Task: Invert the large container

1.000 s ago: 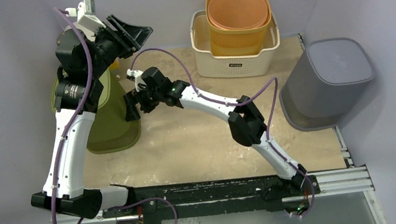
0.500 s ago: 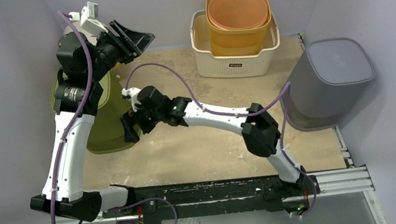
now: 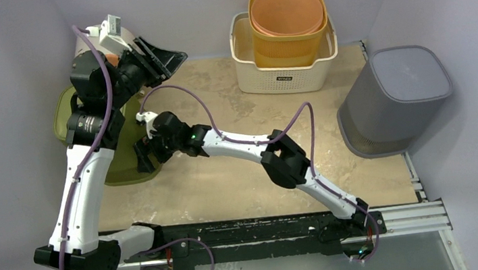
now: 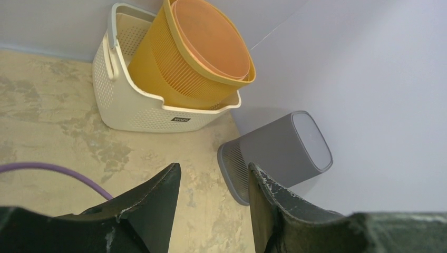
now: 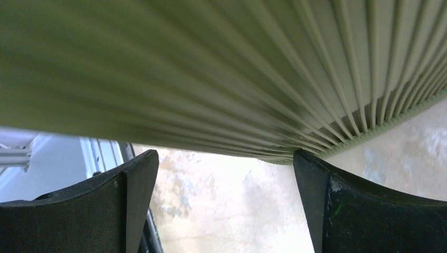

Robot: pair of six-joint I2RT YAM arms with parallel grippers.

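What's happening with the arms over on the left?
The right gripper, jaws wide open, is up against the ribbed wall of the olive container but is not gripping it. The left gripper hangs in the air above it, jaws apart and empty. These views don't show whether the container is flipped.

The right gripper (image 3: 144,157) now sits lower and further left against the olive-green ribbed plastic container (image 3: 123,171), which has shifted leftward.
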